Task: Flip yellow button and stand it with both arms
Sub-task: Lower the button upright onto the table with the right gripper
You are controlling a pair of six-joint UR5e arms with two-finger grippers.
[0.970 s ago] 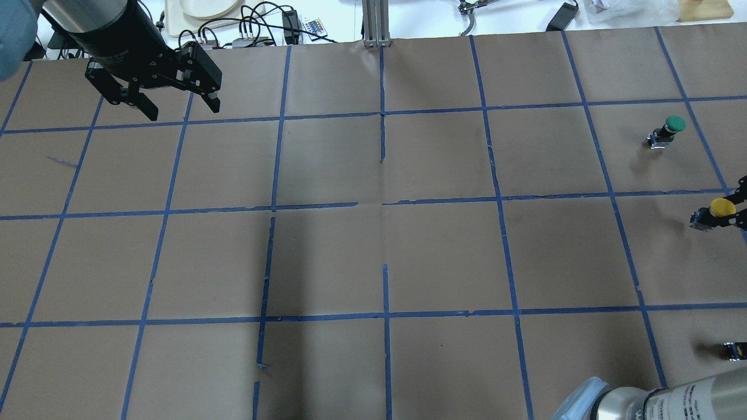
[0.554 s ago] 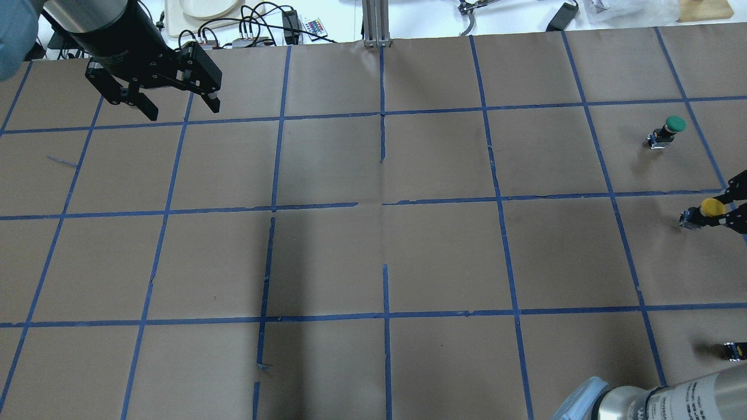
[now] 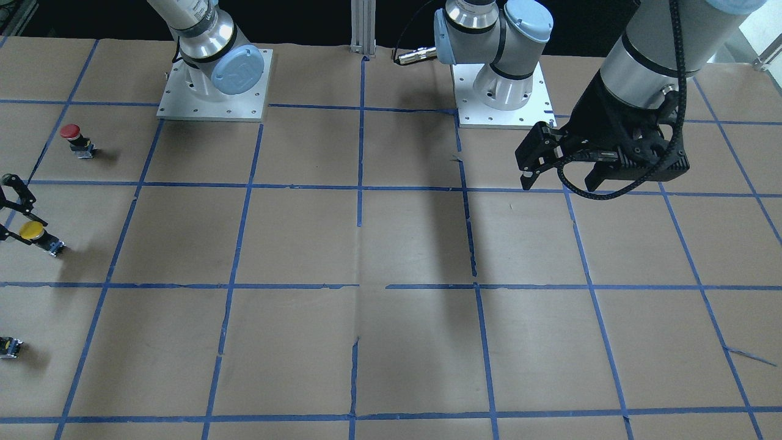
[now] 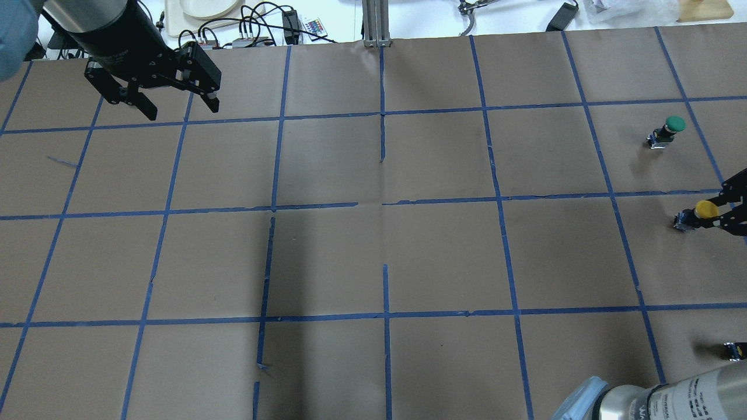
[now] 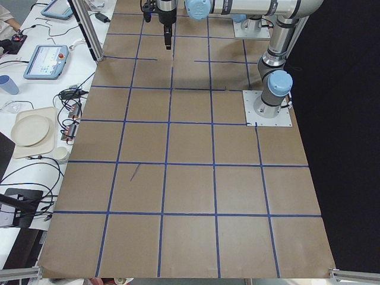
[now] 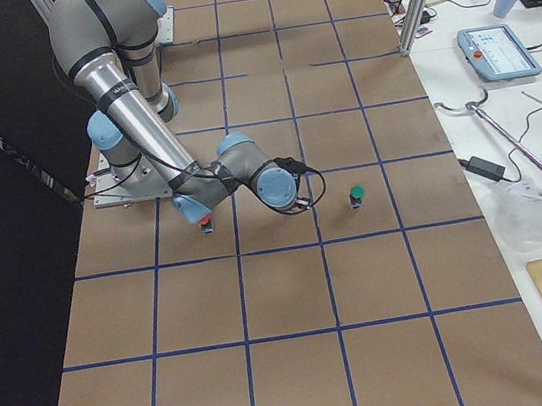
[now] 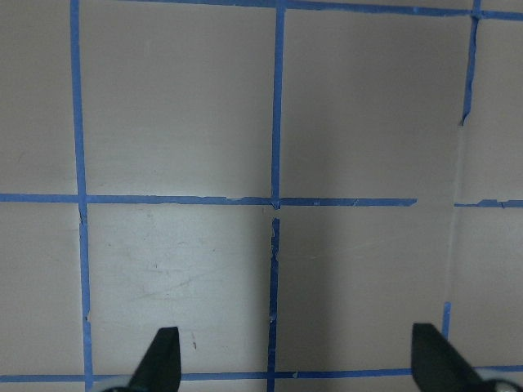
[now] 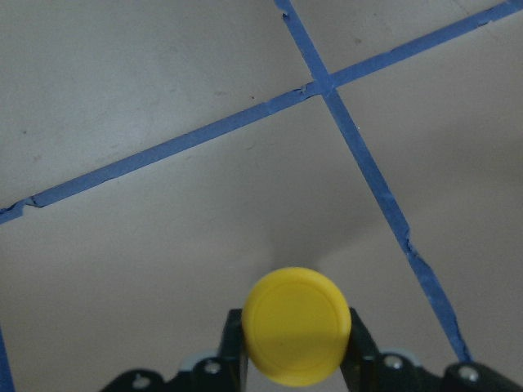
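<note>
The yellow button (image 4: 705,209) is at the table's right edge, in my right gripper (image 4: 716,210). The jaws are shut on its black body just under the cap. It lies tilted, with the grey-blue base (image 4: 681,221) pointing toward the table's middle. The right wrist view shows the round yellow cap (image 8: 297,336) face-on between the two fingers (image 8: 234,336). In the front-facing view the button (image 3: 32,231) is at the left edge. My left gripper (image 4: 181,109) hangs open and empty over the far left of the table, and shows in the front-facing view (image 3: 561,182). Its wrist view shows only paper.
A green-capped button (image 4: 671,128) stands beyond the yellow one. A red-capped button (image 3: 73,137) stands near the right arm's base. The red-capped button's base shows at the top view's right edge. Brown paper with blue tape lines (image 4: 385,204) covers the table. Cables and plates lie past the far edge.
My right gripper has held the yellow button almost still. The left arm has not moved.
</note>
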